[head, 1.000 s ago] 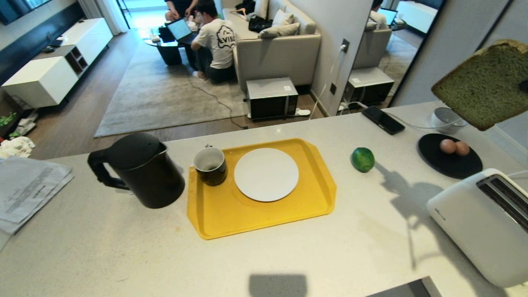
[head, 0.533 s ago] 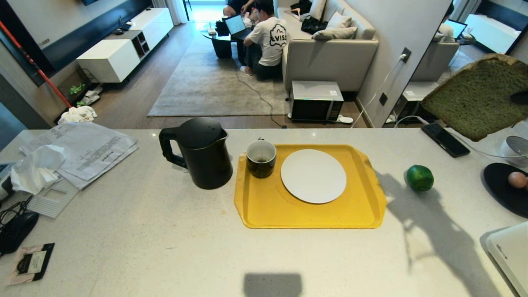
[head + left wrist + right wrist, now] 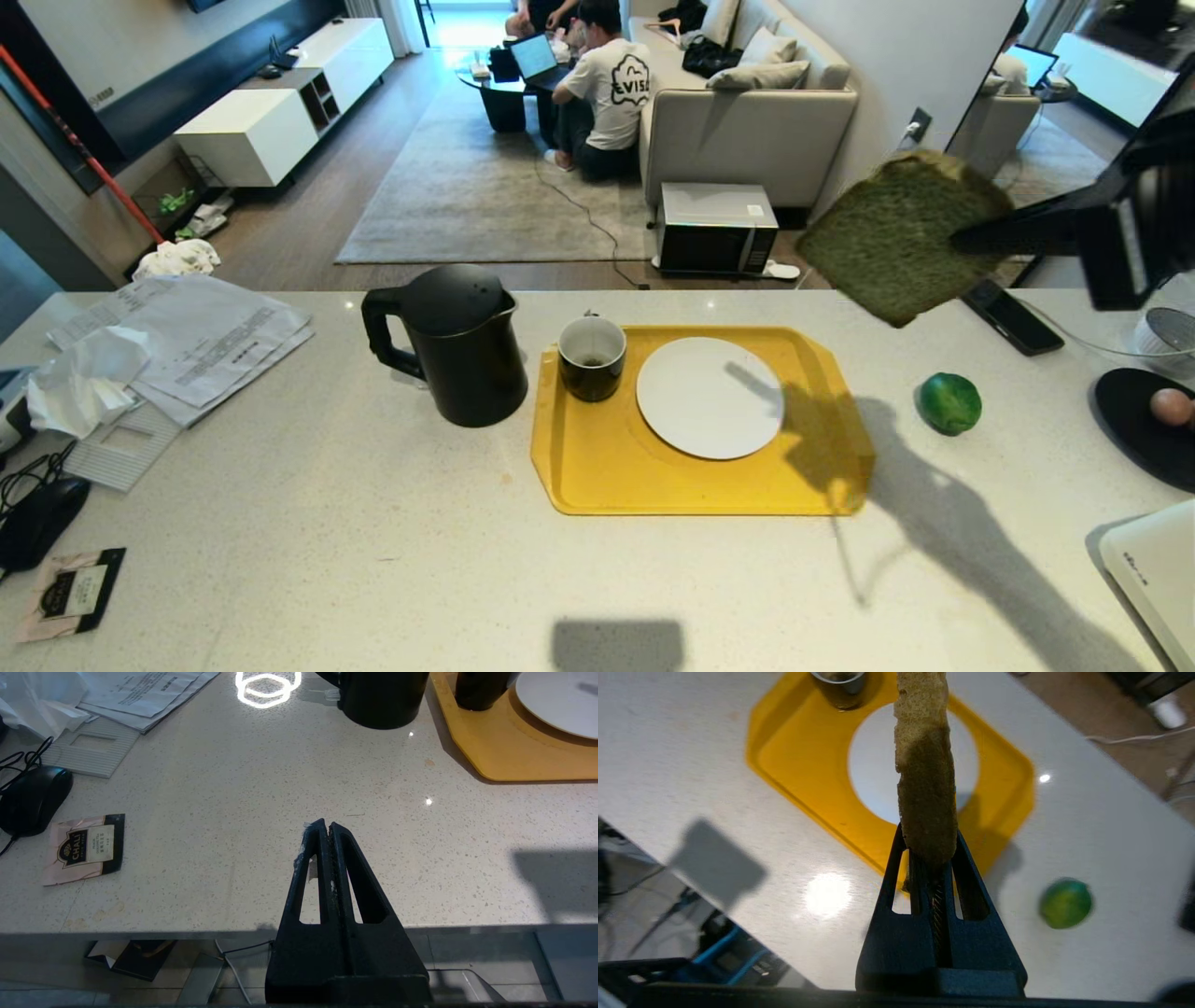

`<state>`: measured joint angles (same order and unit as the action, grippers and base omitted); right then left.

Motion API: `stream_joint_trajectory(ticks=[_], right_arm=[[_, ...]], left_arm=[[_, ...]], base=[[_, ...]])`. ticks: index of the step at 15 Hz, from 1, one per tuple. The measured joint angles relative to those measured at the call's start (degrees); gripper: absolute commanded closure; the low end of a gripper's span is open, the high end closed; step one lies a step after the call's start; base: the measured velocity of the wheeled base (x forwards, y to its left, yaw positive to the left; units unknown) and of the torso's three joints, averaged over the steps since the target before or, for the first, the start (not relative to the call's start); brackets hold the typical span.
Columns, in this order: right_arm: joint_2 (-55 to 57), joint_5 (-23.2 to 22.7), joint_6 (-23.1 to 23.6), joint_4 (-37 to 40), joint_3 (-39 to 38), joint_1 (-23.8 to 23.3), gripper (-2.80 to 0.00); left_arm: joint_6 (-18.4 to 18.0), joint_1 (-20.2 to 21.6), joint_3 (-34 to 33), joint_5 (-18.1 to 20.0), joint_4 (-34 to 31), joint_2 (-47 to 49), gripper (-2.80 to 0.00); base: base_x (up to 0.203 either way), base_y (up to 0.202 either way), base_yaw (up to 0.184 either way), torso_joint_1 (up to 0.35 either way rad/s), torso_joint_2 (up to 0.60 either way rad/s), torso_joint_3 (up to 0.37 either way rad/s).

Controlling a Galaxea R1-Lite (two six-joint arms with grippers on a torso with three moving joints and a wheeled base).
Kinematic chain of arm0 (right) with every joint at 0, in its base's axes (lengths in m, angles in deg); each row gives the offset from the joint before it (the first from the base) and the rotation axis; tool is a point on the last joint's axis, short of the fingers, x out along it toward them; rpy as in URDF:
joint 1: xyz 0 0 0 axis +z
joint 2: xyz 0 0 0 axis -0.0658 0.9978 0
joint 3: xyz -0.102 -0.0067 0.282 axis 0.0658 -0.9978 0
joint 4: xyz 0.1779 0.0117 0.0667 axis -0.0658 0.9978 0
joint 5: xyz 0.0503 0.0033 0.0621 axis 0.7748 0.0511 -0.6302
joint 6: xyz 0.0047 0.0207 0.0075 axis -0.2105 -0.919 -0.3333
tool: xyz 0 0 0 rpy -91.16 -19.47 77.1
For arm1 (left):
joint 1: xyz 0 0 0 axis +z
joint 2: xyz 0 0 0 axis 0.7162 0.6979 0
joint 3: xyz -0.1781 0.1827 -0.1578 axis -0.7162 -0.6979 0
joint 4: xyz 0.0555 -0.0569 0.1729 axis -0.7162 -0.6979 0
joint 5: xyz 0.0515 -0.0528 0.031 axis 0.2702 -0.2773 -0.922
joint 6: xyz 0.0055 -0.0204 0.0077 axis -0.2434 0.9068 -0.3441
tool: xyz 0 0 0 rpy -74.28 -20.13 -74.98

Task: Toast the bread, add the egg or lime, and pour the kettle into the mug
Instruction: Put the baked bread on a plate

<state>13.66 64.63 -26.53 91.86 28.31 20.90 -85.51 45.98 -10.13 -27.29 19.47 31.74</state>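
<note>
The bread [image 3: 898,239] hangs by one edge, clamped between the right gripper's [image 3: 930,856] fingers, high over the yellow tray's [image 3: 597,476] far right corner, probably bound for the white plate [image 3: 709,398], while the left gripper [image 3: 329,828] rests pressed together above the worktop [image 3: 373,560].

Beyond the pale speckled desk [image 3: 373,560] lies a living room — dark wood floor [image 3: 280,243], grey rug [image 3: 467,201], beige sofa [image 3: 747,131] with cushions. A person [image 3: 607,93] sits on the floor by a laptop [image 3: 534,56]. A white cabinet [image 3: 252,131] lines the left wall — a microwave [image 3: 716,229] stands on the floor.
</note>
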Motion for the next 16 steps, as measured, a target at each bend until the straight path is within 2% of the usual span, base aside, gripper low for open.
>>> stream_joint_trajectory(ticks=[3, 5, 7, 11, 16], right_arm=[[7.11, 0.83, -10.16, -0.2, 1.46, 5.31, 0.0], [12.2, 0.83, -16.52, -0.27, 3.03, 7.0, 0.0], [17.08, 0.72, -20.9, -0.25, 4.69, 7.75, 0.0], [24.99, 0.68, -25.06, -0.17, 8.14, 8.08, 0.0], [31.23, 0.97, -25.63, -0.24, 11.81, 8.02, 0.0]], left_arm=[[-0.01, -0.02, 0.02, 0.0, 0.0, 0.0, 0.0], [0.02, -0.02, 0.02, 0.0, 0.0, 0.0, 0.0], [-0.02, -0.02, 0.02, 0.01, 0.0, 0.0, 0.0], [0.0, -0.03, 0.02, 0.0, 0.0, 0.0, 0.0], [-0.02, -0.02, 0.02, 0.0, 0.02, 0.0, 0.0]], base=[[0.0, 0.0, 0.0, 0.0, 0.0, 0.0], [0.0, 0.0, 0.0, 0.0, 0.0, 0.0], [0.0, 0.0, 0.0, 0.0, 0.0, 0.0], [0.0, 0.0, 0.0, 0.0, 0.0, 0.0], [0.0, 0.0, 0.0, 0.0, 0.0, 0.0]])
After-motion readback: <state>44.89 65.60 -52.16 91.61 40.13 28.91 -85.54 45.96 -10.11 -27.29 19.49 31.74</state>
